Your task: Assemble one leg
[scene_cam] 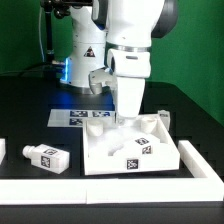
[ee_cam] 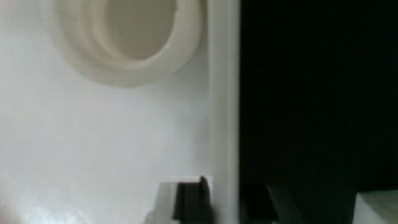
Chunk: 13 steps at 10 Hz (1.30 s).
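Observation:
The wide white tray-like panel (scene_cam: 135,150) lies on the black table. My gripper (scene_cam: 130,117) reaches down onto its far side. In the wrist view the panel's flat surface (ee_cam: 107,130) fills about the left half of the frame, with one round corner socket (ee_cam: 128,40). My gripper (ee_cam: 238,205) straddles the panel's edge, one finger (ee_cam: 191,200) over the white and the other over the black table, the jaws close together on the edge. One leg (scene_cam: 47,157), a stubby white peg with tags, lies apart at the exterior view's left. One small white piece lies behind the panel.
The marker board (scene_cam: 72,117) lies flat behind the panel. A white border wall (scene_cam: 110,185) runs along the table's front. The end of a white border wall piece shows at the exterior view's left edge. My own arm's base with a blue light (scene_cam: 68,70) stands behind.

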Tool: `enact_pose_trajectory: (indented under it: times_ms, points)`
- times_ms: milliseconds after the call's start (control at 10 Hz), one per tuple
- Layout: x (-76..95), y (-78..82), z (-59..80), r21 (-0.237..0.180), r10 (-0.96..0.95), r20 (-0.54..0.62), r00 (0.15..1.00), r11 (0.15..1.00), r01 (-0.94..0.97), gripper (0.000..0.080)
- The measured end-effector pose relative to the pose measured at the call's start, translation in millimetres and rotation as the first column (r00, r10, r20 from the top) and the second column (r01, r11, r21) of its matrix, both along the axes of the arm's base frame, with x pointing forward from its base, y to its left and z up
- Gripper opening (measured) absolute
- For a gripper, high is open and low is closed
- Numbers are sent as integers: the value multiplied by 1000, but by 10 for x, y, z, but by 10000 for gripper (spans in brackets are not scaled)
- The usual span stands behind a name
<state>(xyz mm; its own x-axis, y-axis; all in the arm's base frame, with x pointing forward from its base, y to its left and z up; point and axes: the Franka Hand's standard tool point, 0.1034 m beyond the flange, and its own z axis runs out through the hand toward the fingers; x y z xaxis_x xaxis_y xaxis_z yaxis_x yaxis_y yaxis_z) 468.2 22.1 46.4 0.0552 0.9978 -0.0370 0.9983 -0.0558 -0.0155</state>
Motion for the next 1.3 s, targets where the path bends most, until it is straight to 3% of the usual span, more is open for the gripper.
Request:
enact_pose_trajectory:
  times_ms: [100,300,600,800,1300]
  points:
    - [-4,1,-13,0,0,0,1000,1000,0,54]
    - [23,92,-182,5,-12,1,1000,1000,12,54]
    - [243,179,-309,10,4,10,1000,1000,-4,54]
    - [380,268,-336,15,28,12,1000,999,-28,54]
    - [378,345,-331,3,-3,-41,999,1000,3,54]
